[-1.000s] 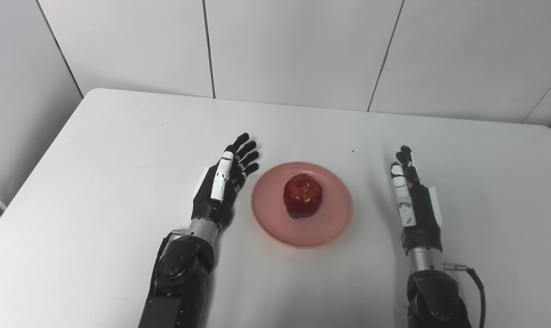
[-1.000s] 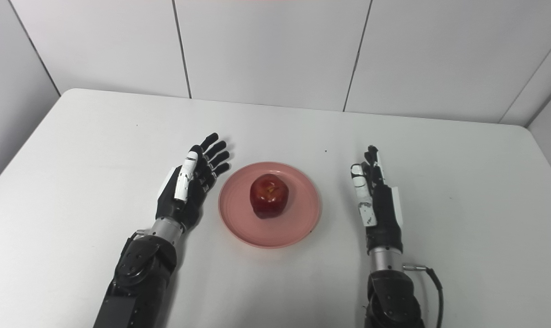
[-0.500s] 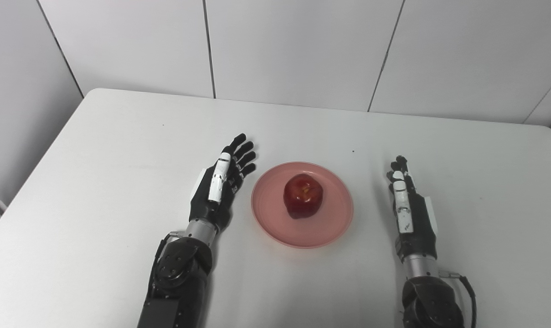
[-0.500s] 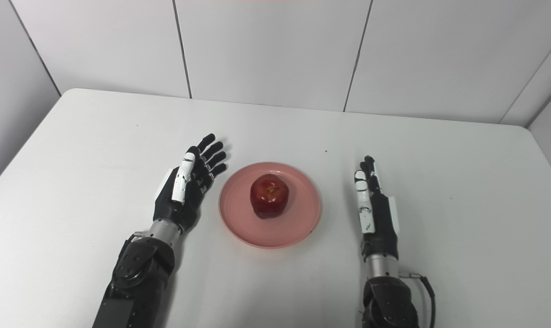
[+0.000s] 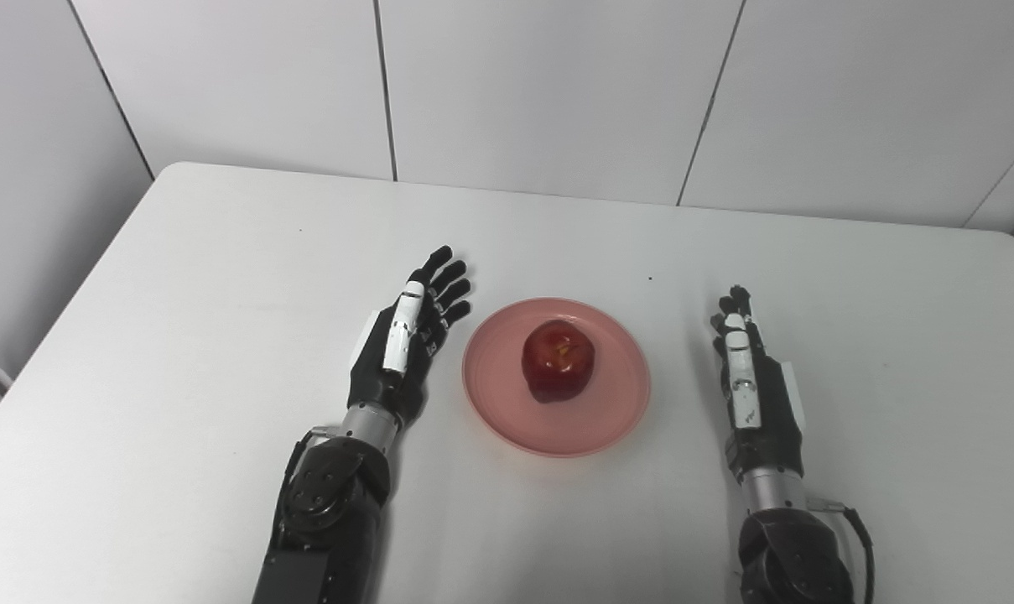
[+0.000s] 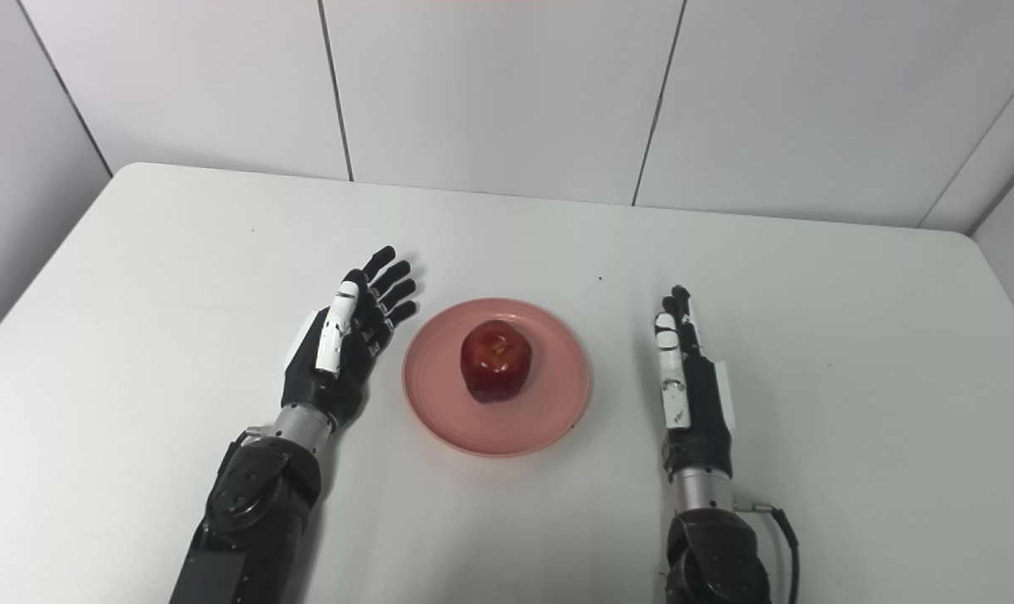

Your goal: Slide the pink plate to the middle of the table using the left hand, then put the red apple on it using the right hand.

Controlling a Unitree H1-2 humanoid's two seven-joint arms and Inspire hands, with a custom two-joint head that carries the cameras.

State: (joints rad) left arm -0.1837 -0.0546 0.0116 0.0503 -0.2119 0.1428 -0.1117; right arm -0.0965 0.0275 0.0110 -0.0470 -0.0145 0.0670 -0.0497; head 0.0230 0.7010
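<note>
A pink plate (image 5: 607, 411) lies in the middle of the white table, and a red apple (image 5: 557, 358) sits upright on it, stem side up. My left hand (image 5: 402, 348) rests just left of the plate, open, fingers spread and pointing away from me, a small gap between it and the rim. To the right of the plate my right hand (image 5: 754, 382) stands edge-on, open with straight fingers, holding nothing and well apart from the rim. In the right eye view the apple (image 6: 495, 359) sits between the left hand (image 6: 343, 340) and the right hand (image 6: 689, 377).
The white table (image 5: 221, 268) ends at a grey panelled wall (image 5: 540, 92) at the back. Its left edge runs diagonally at the picture's left. A cable (image 5: 863, 537) loops off the right forearm near the bottom edge.
Over the last second my right hand drew back toward me, slightly to the left, then stopped. My left hand shifted back slightly. Plate and apple have not moved.
</note>
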